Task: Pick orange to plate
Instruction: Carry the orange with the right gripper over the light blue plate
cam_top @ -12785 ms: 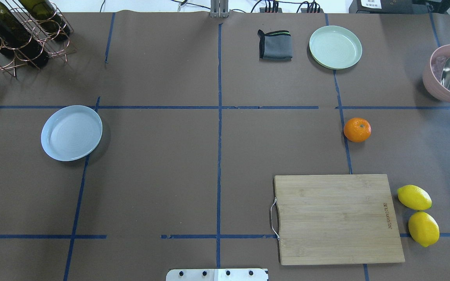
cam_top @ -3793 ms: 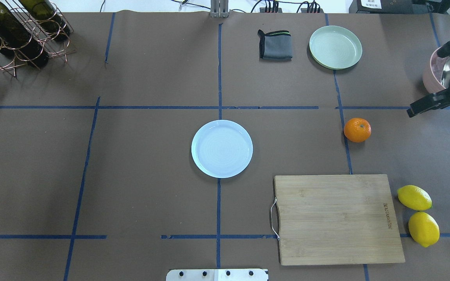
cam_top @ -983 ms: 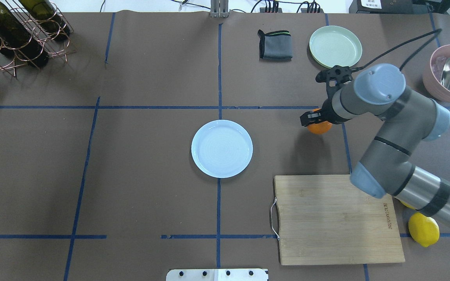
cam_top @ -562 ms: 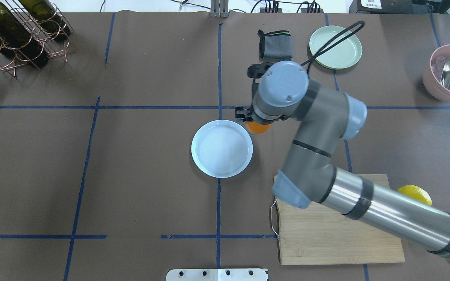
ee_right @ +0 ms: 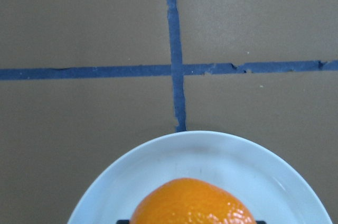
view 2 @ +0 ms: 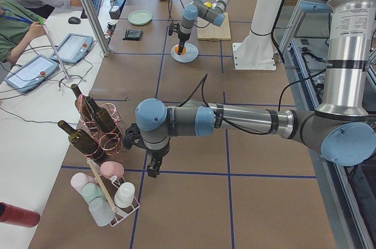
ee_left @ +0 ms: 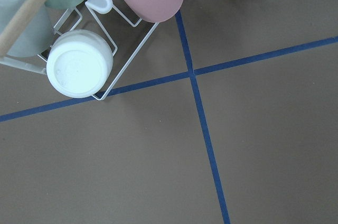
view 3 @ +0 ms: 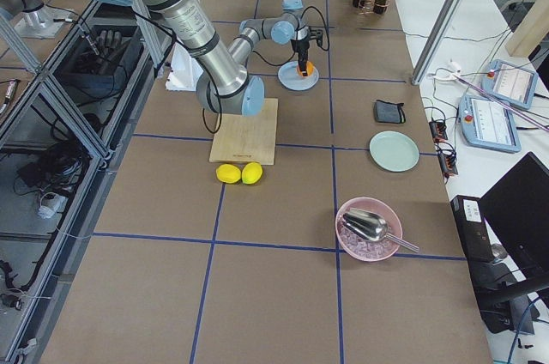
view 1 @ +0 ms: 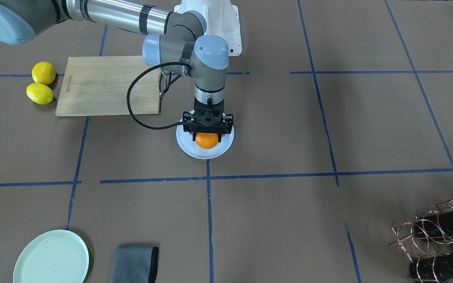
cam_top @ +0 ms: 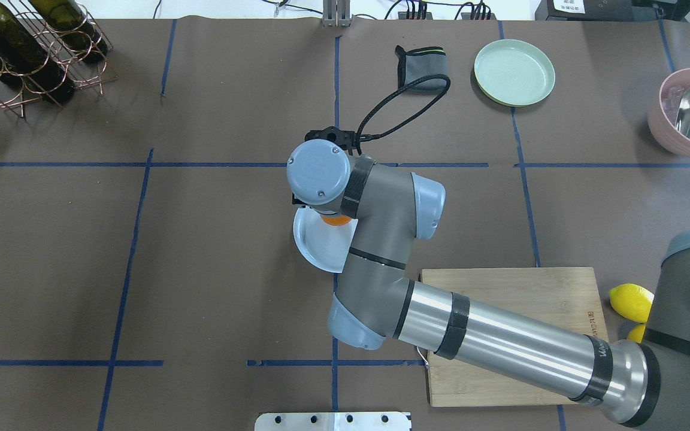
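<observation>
Exterior front-facing view: at frame centre the right gripper (view 1: 207, 138) points straight down, its two fingers clamped on either side of the orange (view 1: 206, 141), which sits over the middle of the plate (view 1: 189, 148); whether fruit touches plate I cannot tell. Overhead exterior view: the wrist hides the pincer, and only a sliver of orange shows at its lower edge, over the plate. Exterior left view: the left gripper (view 2: 151, 170) hangs low near the cup rack (view 2: 111, 202) at lower left; open or closed, I cannot tell. Right wrist-mounted view: orange at bottom centre, plate beneath.
</observation>
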Tool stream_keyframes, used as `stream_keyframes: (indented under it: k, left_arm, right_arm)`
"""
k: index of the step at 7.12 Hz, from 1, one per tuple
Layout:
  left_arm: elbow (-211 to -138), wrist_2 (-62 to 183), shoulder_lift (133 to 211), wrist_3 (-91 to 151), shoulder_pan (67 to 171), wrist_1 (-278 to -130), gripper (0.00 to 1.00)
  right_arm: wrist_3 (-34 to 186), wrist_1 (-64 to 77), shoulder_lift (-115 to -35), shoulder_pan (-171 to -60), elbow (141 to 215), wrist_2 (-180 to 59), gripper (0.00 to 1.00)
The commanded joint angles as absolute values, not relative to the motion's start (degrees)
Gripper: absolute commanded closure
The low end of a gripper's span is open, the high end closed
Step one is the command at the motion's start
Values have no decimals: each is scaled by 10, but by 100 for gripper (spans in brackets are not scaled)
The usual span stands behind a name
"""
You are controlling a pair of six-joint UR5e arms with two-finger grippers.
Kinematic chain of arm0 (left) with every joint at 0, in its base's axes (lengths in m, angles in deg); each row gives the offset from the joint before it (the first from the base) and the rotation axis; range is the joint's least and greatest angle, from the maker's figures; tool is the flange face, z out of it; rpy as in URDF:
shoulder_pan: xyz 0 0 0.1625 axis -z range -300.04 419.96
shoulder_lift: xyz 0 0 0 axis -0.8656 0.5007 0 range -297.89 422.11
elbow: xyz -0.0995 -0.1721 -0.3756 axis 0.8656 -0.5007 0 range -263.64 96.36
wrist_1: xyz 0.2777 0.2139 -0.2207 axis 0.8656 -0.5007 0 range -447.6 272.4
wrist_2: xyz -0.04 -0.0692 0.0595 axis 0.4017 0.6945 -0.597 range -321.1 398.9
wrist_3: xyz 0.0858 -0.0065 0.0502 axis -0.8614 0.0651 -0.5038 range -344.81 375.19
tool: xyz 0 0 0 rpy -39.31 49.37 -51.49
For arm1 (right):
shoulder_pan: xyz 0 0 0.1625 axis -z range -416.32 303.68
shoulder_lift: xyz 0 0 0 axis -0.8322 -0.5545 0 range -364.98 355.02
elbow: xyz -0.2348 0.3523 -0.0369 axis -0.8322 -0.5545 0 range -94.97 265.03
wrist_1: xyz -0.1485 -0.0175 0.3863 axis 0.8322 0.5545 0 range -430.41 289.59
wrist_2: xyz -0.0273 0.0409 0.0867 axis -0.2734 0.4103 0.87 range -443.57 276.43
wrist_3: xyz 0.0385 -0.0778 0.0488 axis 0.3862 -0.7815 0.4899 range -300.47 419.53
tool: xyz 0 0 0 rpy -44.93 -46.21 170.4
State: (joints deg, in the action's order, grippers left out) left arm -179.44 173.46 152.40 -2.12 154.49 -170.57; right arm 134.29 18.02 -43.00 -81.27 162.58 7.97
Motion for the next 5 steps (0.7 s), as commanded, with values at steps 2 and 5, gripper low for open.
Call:
stream_keyframes:
  k: [2, 5]
  left_arm:
    - [-1794, 1735, 1523, -21, 1544, -1706, 0]
    - [-1794, 1735, 1524, -21, 1544, -1706, 0]
  right_arm:
    - [1347, 200, -434, -803, 1625, 71, 32]
    - [1344, 203, -437, -810, 1667, 78, 0]
